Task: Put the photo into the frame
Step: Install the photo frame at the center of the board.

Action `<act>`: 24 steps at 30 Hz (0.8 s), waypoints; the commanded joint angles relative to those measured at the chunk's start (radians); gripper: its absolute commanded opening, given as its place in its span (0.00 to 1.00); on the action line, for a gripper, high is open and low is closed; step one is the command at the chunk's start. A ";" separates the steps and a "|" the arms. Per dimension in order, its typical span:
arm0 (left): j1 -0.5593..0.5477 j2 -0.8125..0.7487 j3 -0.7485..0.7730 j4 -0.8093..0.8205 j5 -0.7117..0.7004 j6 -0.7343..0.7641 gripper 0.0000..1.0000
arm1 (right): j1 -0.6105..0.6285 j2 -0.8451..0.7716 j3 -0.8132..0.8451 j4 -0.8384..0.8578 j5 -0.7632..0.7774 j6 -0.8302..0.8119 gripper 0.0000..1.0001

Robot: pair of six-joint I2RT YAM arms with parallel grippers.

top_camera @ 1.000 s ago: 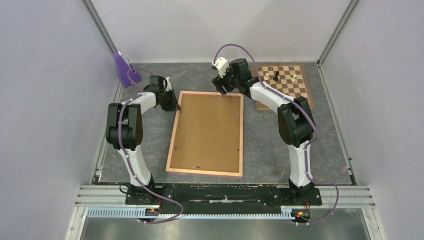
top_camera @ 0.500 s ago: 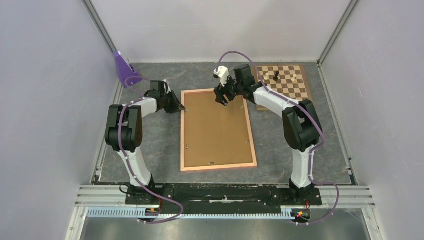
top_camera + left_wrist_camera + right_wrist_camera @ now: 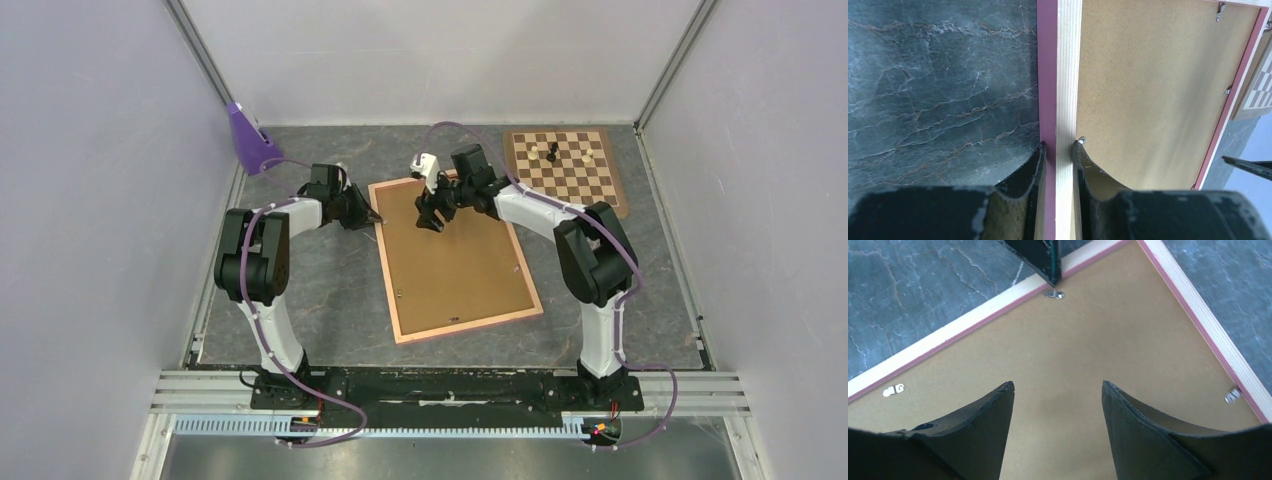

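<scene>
The frame (image 3: pixel 470 325) lies back-up on the dark table, its pale wood rim around a plain brown backing board (image 3: pixel 460 265). My left gripper (image 3: pixel 372 217) is shut on the frame's left rail near the far left corner. In the left wrist view the fingers (image 3: pixel 1059 145) pinch the pink-and-wood edge (image 3: pixel 1063 75). My right gripper (image 3: pixel 432 222) is open and empty just above the backing board (image 3: pixel 1098 340) near the far end, jaws wide apart (image 3: pixel 1057 385). The photo is not in view.
A brown-and-cream chessboard (image 3: pixel 568 168) with a few pieces (image 3: pixel 551 152) lies at the far right. A purple object (image 3: pixel 248 138) stands at the far left corner. Small metal clips (image 3: pixel 1053 294) sit along the frame's inner edge.
The frame's near end has swung to the right while its far left corner stayed in my left gripper. My right gripper moved left and nearer, over the backing board.
</scene>
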 commanded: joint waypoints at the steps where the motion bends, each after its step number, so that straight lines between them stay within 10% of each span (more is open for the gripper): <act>1: -0.013 0.002 0.003 -0.074 0.055 0.005 0.28 | 0.019 0.045 0.071 0.024 -0.026 -0.013 0.67; 9: -0.017 -0.007 0.056 -0.159 0.033 0.118 0.50 | 0.021 0.018 0.048 -0.010 0.026 -0.050 0.66; 24: -0.067 0.013 0.206 -0.347 -0.081 0.361 0.54 | -0.139 -0.295 -0.249 -0.113 0.222 -0.016 0.60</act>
